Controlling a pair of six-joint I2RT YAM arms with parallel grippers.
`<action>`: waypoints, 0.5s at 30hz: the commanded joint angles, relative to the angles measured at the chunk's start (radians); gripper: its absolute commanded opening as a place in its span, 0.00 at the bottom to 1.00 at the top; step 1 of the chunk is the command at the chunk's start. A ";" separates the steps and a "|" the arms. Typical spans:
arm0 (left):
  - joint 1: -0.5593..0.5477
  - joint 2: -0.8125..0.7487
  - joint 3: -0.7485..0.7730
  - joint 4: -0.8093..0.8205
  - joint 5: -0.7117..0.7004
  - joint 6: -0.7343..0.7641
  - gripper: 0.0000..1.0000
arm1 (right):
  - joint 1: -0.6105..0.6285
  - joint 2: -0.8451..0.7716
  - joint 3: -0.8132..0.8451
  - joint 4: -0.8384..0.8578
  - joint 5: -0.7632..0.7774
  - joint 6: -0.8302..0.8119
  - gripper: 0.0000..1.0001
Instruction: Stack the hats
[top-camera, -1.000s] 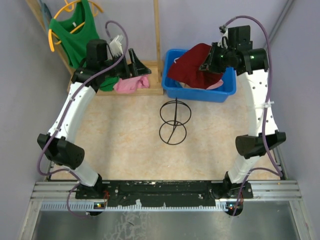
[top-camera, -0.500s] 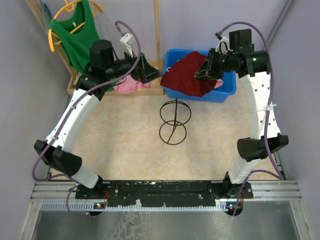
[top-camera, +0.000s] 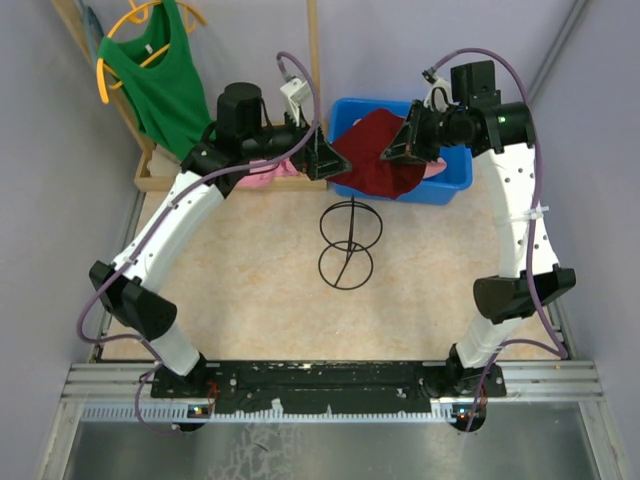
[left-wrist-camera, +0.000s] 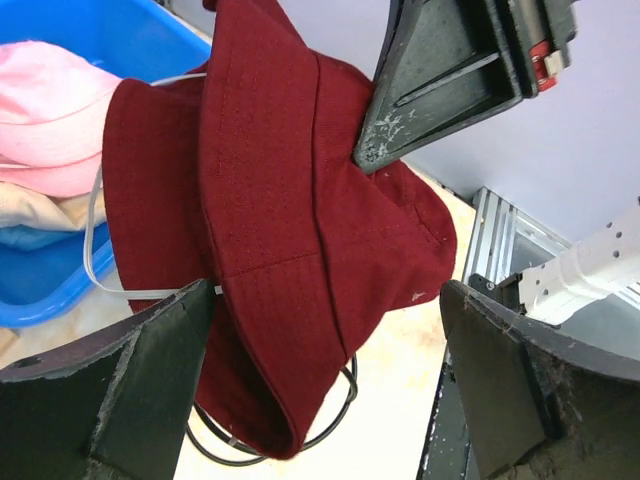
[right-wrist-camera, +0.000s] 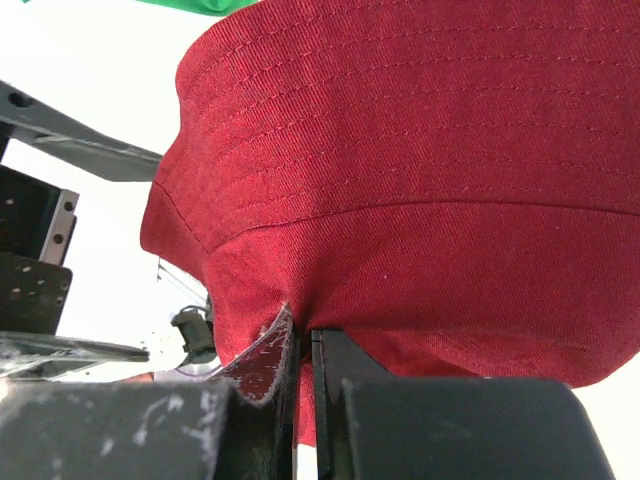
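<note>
My right gripper is shut on the crown fabric of the dark red hat and holds it hanging over the left end of the blue bin. In the right wrist view the pinch is on a fold of the hat. My left gripper is open right beside the hat. In the left wrist view the hat hangs between its spread fingers, with no visible contact. The pink hat lies in the bin on beige and blue fabric.
A black wire stand stands on the table in front of the bin and shows under the hat. A green sleeveless shirt hangs on a wooden rack at back left. Bright pink cloth lies on the rack's base.
My left arm has swung right from the rack to the hat, gripper open. My right gripper has carried the dark red hat a little leftward out of the bin.
</note>
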 joint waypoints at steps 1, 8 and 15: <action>-0.009 0.034 0.048 -0.021 0.023 0.022 0.99 | 0.012 -0.032 0.024 0.061 -0.041 0.012 0.00; -0.015 0.098 0.089 0.014 0.125 -0.041 0.71 | 0.026 -0.023 0.005 0.090 -0.048 0.022 0.00; -0.021 0.159 0.133 0.105 0.212 -0.167 0.00 | 0.035 0.023 0.077 0.109 -0.051 0.038 0.08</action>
